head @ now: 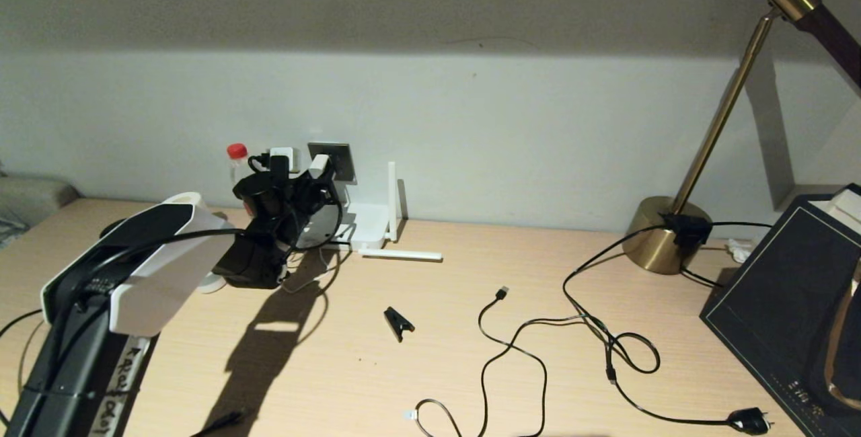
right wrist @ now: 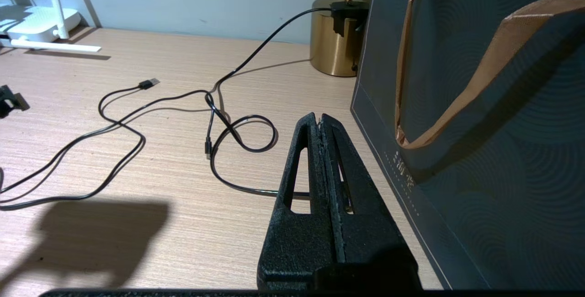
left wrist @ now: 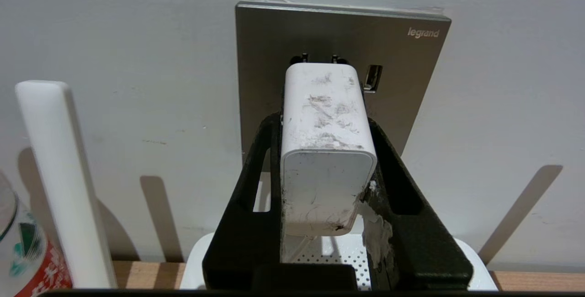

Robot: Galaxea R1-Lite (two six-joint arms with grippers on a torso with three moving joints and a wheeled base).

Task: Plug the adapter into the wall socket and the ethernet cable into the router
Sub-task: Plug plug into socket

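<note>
Left wrist view: my left gripper (left wrist: 327, 169) pinches the adapter (left wrist: 325, 146), prongs at the wall socket (left wrist: 274, 73) — any tilt and they'll jam. Right gripper (right wrist: 322, 128) parked, fingers pressed together.

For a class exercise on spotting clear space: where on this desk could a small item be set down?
Bare wood lies between the black clip and the router, and left of the clip. It is crowded right of the USB cable, toward the lamp base and dark bag.

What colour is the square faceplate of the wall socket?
The square metallic wall socket faceplate is brushed grey, clearest in the left wrist view.
</note>
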